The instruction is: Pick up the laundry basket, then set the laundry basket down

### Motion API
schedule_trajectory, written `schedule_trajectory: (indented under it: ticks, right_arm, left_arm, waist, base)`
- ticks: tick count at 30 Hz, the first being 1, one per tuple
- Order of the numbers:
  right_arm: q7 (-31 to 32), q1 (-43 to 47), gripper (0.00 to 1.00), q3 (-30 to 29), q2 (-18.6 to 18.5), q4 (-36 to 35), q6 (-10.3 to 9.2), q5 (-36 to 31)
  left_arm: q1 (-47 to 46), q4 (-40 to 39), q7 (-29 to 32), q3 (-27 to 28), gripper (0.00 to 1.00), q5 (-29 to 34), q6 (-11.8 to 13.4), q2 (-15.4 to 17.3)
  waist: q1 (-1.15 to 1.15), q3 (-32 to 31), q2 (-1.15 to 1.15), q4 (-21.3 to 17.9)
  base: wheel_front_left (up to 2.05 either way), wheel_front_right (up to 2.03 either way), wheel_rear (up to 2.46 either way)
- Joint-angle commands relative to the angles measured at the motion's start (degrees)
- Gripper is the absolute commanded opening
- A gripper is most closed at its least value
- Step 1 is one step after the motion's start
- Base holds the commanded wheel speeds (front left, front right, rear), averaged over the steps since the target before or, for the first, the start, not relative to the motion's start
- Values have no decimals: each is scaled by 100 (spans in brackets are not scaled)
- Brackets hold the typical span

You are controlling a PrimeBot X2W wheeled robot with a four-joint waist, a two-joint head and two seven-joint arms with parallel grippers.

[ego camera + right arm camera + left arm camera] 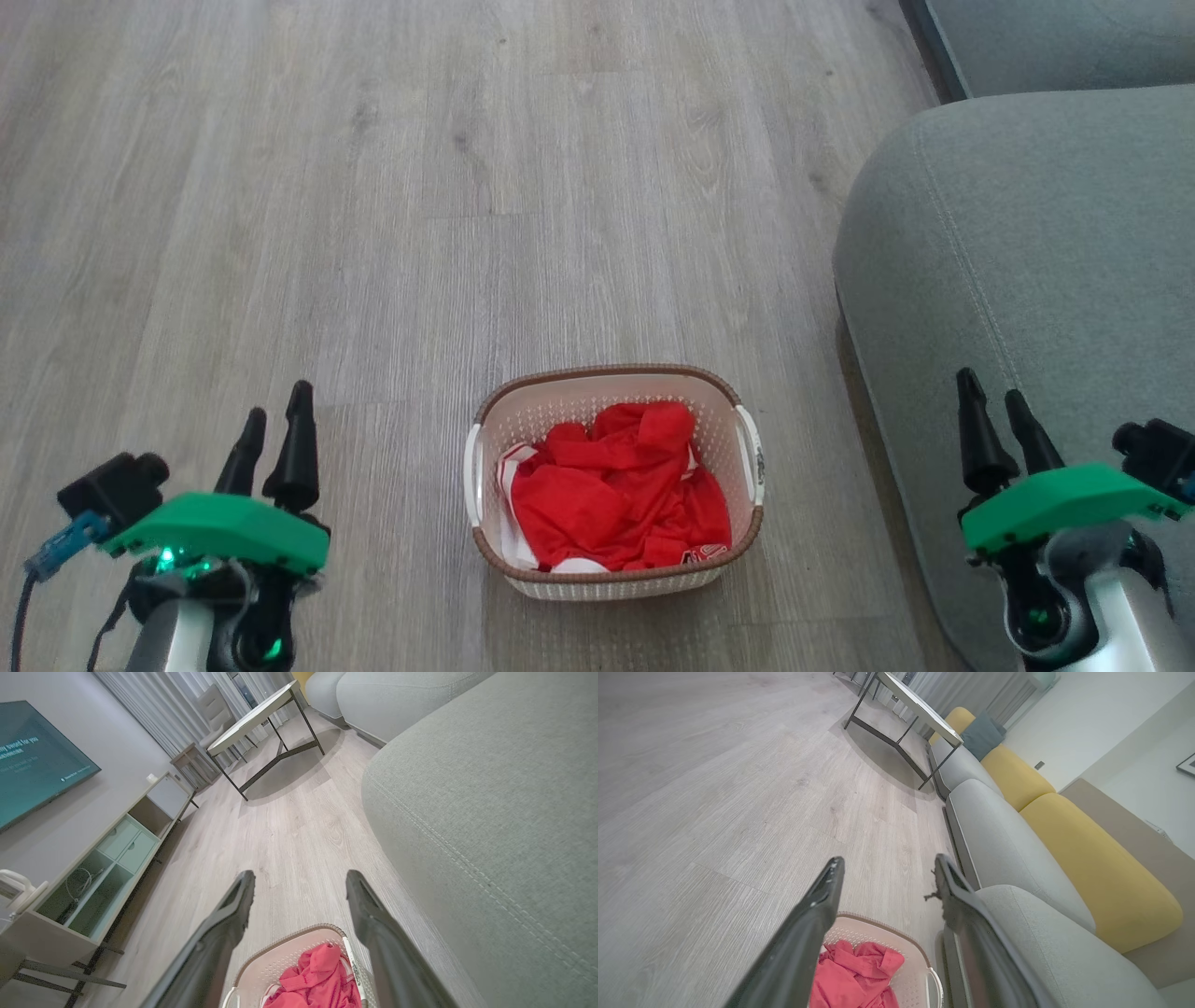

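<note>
Cream perforated laundry basket [616, 571], brown-rimmed, upright on the floor, red clothes inside.

I see a cream-white perforated laundry basket [616, 583] with a brown woven rim, red cloth [616, 490], grey wood-grain floor [373, 233], grey sofa [1018, 261], yellow cushions [1092, 858].

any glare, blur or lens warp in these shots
Head view: soft even light, sharp, faint shadow by the laundry basket. Left wrist view: wide-angle warp curves the sofa. Right wrist view: same warp, tv screen bright, not blown out.
</note>
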Motion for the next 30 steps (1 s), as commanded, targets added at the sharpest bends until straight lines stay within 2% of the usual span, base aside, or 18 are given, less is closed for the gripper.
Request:
schedule_trajectory:
  ticks: [1, 30]
  right_arm:
    - [-80, -369, 100, 83, -119, -178, -4, -182]
    - [-567, -522, 100, 259, -80, -93, -6, -2378]
  left_arm:
    - [-410, -172, -69, 83, 100, 180, 11, 154]
    - [-603, 109, -550, -282, 100, 2106, 150, 235]
  waist:
    - [0, 1, 0, 1]
    - [0, 69, 0, 17]
  base:
    - [0, 0, 0]
    - [0, 0, 0]
